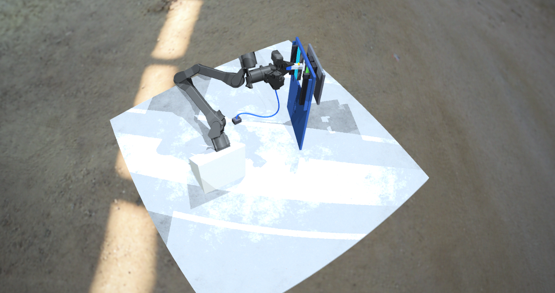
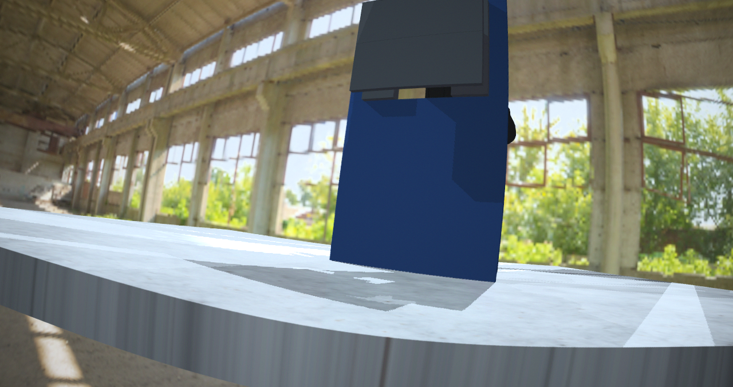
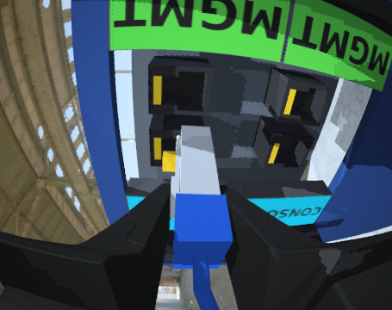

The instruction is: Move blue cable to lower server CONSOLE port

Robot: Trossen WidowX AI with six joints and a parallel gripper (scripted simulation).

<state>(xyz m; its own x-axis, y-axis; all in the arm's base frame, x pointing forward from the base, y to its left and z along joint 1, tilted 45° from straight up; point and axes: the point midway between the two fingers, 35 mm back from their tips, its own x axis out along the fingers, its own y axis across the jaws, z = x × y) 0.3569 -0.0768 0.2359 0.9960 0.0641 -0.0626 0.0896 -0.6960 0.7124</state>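
At the lower centre of the wrist view, firmly clamped in the gripper (image 1: 290, 66) (image 3: 196, 187): the blue cable's plug (image 1: 296, 66) (image 3: 200, 164), apparently free of the upper server, nose over the left sockets. Probably needs carrying rightward in frame to the lower server's CONSOLE port (image 3: 286, 151). Could snag a socket rim from moving sideways too close, twist under drag from the cable (image 1: 278, 105) (image 3: 202, 280), or end up in the neighbouring MGMT port (image 3: 305, 101) after misjudged aim. Might also stop short of clicking if pushed in crooked.
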